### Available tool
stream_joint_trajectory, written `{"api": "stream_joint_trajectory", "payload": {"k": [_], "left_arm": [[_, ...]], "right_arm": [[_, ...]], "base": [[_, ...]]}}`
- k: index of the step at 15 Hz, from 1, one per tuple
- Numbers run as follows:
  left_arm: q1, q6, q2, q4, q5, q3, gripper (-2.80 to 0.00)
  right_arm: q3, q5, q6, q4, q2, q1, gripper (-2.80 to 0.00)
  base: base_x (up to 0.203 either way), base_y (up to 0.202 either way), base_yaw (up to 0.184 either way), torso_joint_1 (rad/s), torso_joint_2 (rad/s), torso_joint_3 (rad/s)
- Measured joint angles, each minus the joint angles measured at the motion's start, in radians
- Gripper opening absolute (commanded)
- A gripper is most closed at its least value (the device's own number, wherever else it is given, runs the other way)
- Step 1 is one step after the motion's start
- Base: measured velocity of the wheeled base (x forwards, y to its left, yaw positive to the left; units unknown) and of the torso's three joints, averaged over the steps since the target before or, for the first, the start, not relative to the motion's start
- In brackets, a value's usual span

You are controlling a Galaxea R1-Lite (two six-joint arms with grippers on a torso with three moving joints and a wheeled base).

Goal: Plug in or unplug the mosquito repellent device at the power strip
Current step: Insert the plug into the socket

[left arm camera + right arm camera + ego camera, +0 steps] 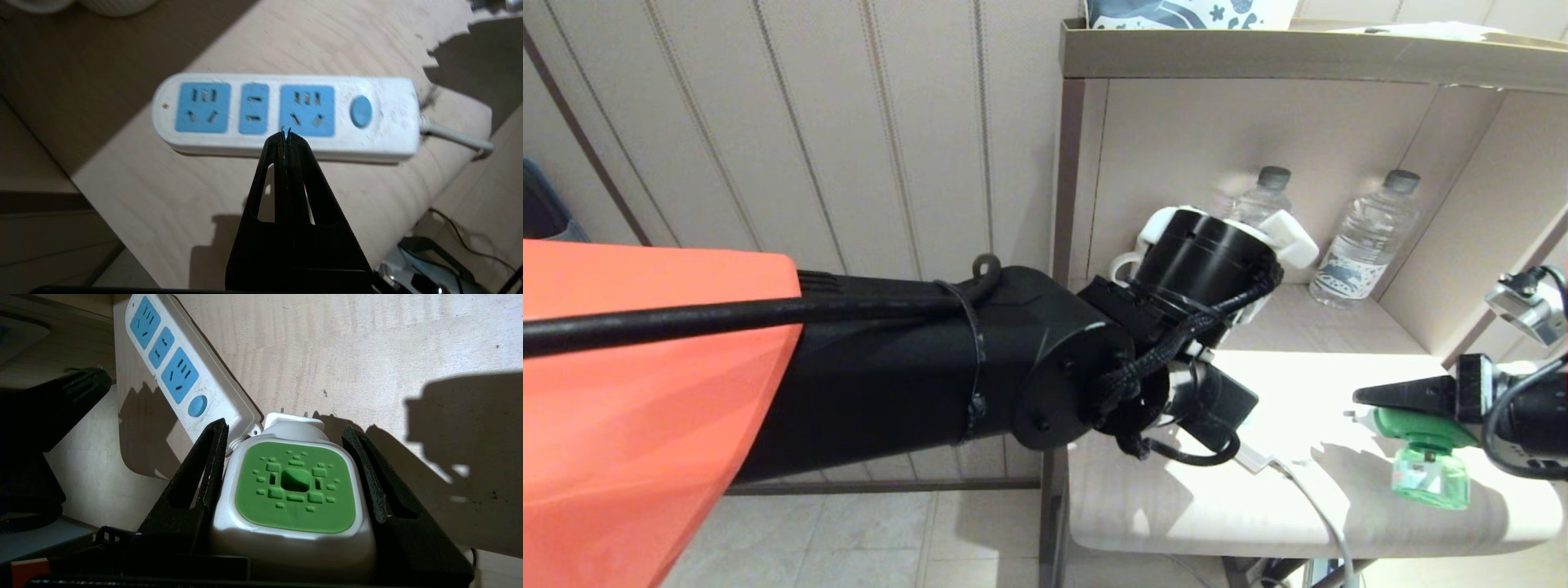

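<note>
The right gripper holds the mosquito repellent device with its fingers pinching the white body from both sides. The green cap faces the wrist camera, and the plug prongs point away, toward the tabletop. In the head view the device hangs above the tabletop at the right, well apart from the sockets. The power strip lies flat on the tabletop, with all three blue sockets free and its cord going off the edge. The left gripper hovers over the strip's near edge with its fingers pressed together and holding nothing.

I judge the task is plugging in, and the insertion is not yet begun. The risks are these: the strip is loose, so it can slide or tip if the prongs push at an angle. The prongs are mostly hidden behind the body, so they may miss the slots. The device can also twist in the grip. Two water bottles stand on the shelf behind.
</note>
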Motion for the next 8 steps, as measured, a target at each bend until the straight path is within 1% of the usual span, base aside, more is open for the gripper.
{"api": "stream_joint_trajectory", "payload": {"k": [2, 4, 6, 8], "left_arm": [[0.027, 0.020, 0.045, -0.038, 0.025, -0.055, -2.80], [0.050, 0.065, 0.111, -0.151, 0.057, -0.076, -2.80], [0.066, 0.078, 0.167, -0.250, 0.074, -0.082, -2.80], [0.085, 0.081, 0.203, -0.314, 0.079, -0.085, -2.80]], "right_arm": [[0.001, 0.001, 0.000, 0.000, -0.003, 0.001, -2.80], [0.002, 0.001, 0.001, 0.001, -0.005, 0.000, -2.80], [0.006, 0.001, 0.000, 0.000, -0.006, 0.000, -2.80], [0.011, 0.001, 0.000, 0.000, -0.007, 0.002, -2.80]], "base": [[0.000, 0.000, 0.000, 0.000, 0.00, 0.000], [0.000, 0.000, 0.000, 0.000, 0.00, 0.000], [0.000, 0.000, 0.000, 0.000, 0.00, 0.000], [0.000, 0.000, 0.000, 0.000, 0.00, 0.000]]}}
